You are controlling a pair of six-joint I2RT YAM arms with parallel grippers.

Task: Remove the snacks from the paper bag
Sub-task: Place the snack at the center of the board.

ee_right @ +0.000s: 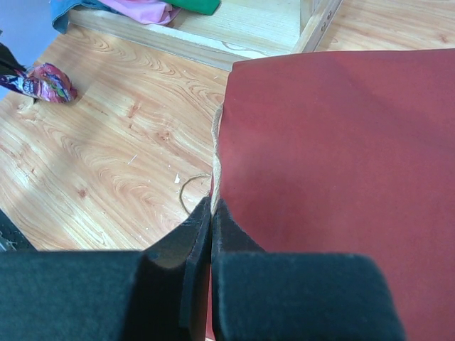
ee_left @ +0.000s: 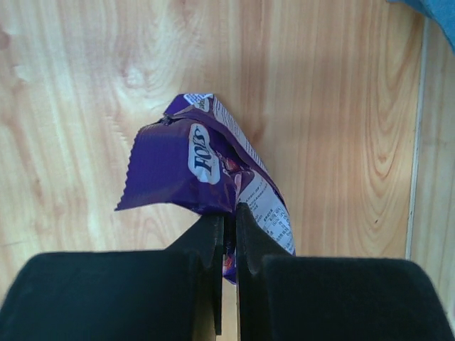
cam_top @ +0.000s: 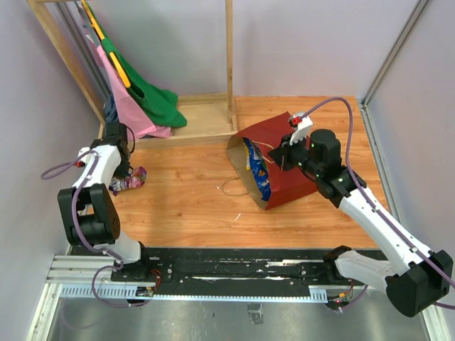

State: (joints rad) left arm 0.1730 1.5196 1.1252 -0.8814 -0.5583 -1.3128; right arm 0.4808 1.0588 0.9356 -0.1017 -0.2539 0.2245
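Because the purple packet (ee_left: 181, 167) is light, crinkly and slick, the left fingers (ee_left: 202, 238) pinch one end of it tight, near the left side of the wooden table (cam_top: 185, 202). The right fingers (ee_right: 188, 245) are closed on the cord handle of the stiff paper bag (ee_right: 334, 163), which lies on its side. The glossy blue chip bag (cam_top: 257, 174) in its mouth looks puffy and crushable, best taken by its seam.

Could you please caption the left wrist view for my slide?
Left gripper, jaws shut on a glossy purple candy packet, wooden tabletop behind.
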